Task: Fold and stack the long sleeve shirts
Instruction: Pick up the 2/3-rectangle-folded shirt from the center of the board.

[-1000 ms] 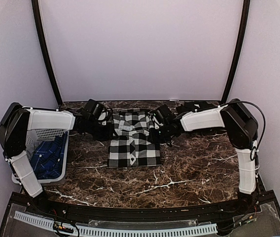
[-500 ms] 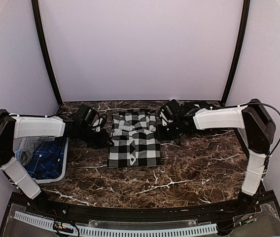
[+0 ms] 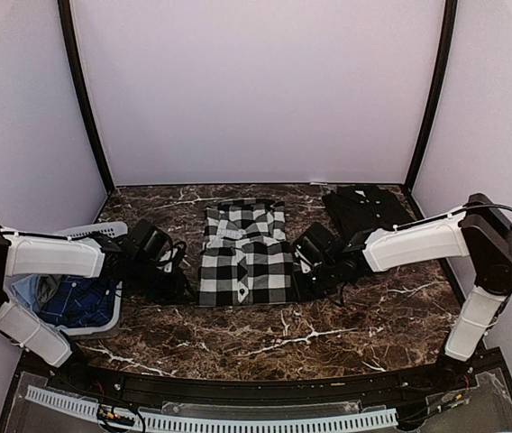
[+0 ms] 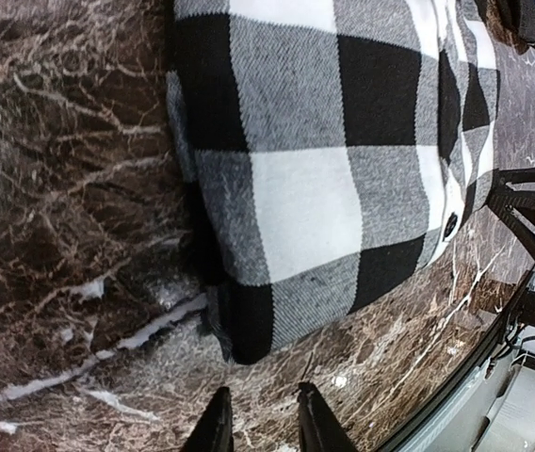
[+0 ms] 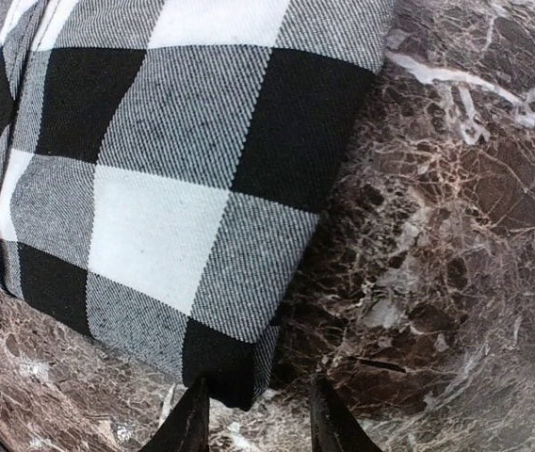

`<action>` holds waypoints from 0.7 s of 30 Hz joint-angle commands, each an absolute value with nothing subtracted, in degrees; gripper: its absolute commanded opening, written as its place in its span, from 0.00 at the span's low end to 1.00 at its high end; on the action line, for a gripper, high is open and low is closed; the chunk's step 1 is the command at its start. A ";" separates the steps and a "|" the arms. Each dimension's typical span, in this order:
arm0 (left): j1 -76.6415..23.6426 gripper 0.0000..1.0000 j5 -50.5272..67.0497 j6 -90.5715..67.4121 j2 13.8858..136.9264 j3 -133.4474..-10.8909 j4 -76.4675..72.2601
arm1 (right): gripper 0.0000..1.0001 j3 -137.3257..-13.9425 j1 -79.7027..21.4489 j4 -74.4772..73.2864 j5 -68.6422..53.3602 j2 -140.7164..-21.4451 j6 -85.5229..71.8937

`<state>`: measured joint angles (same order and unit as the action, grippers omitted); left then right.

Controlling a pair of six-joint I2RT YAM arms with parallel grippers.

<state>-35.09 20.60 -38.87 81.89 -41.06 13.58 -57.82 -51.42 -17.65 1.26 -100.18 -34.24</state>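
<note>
- One checked shirt [image 3: 244, 257], in big black-and-white squares, lies folded into a neat rectangle in the middle of the dark marble table [image 3: 355, 316], collar end towards the back wall.
- Both arms reach in low from either side, each at a near corner of the fold.
- Left gripper [image 3: 184, 290] sits just off the shirt's near-left corner. From its own camera the left gripper [image 4: 263, 431] has its two fingers a narrow gap apart with bare marble showing between them. It holds nothing, and the shirt [image 4: 315, 188] corner lies just ahead of the tips without touching them.
- Right gripper [image 3: 297, 281] is at the near-right corner. In its wrist view the right gripper [image 5: 258, 422] stands a little wider, fingers either side of the shirt [image 5: 173, 188] corner, which comes right up to the mouth. I see no pinch on the cloth, and the stone [image 5: 456, 235] shows through the gap.
- One button [image 4: 450, 224] shows on the shirt's front edge in the left wrist view.
- Back right of the table there is a dark cloth [image 3: 364, 206], flat and well apart from the checked one.
- At the left edge stands a white perforated basket [image 3: 85, 232] with blue cloth [image 3: 76, 302] bundled inside.
</note>
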 commanded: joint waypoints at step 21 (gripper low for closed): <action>-37.75 0.23 18.36 -42.70 83.44 -37.44 8.03 | 0.30 -56.10 -54.34 -14.00 0.44 -102.75 -37.73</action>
<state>-37.50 19.25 -42.24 82.37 -38.41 10.17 -56.42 -53.32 -15.55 0.84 -101.23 -37.04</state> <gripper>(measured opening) 0.232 0.298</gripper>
